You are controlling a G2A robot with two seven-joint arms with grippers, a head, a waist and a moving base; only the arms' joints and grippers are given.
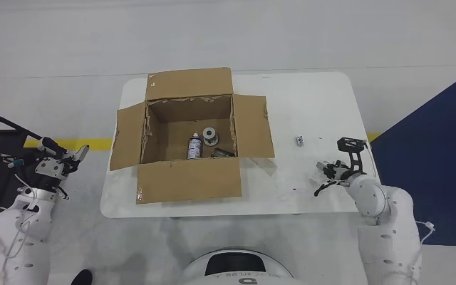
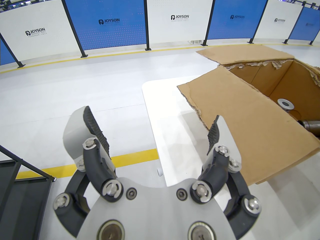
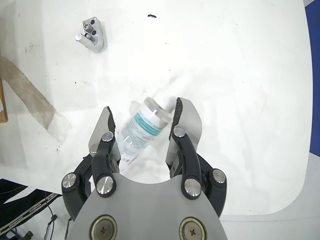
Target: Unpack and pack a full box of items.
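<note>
An open cardboard box (image 1: 189, 182) stands mid-table with all flaps spread. Inside lie a small labelled can (image 1: 194, 147), a metal ring (image 1: 210, 135) and a dark cylinder (image 1: 223, 152); the ring (image 2: 285, 103) and the cylinder (image 2: 311, 126) also appear in the left wrist view. My right gripper (image 3: 143, 104) is low over the table's right front (image 1: 322, 174), partly open. A white bottle with a teal label (image 3: 141, 128) lies slanted between its fingers, a thin gap on one side. My left gripper (image 2: 152, 113) hangs wide open and empty off the table's left edge (image 1: 71, 158).
A small metal block (image 3: 91, 36) sits on the white table (image 3: 225, 51) beyond the bottle, seen too at the block (image 1: 301, 140). A strip of peeled tape (image 3: 32, 101) trails from the box's right flap. A black rack (image 2: 15, 188) stands on the floor by the left arm.
</note>
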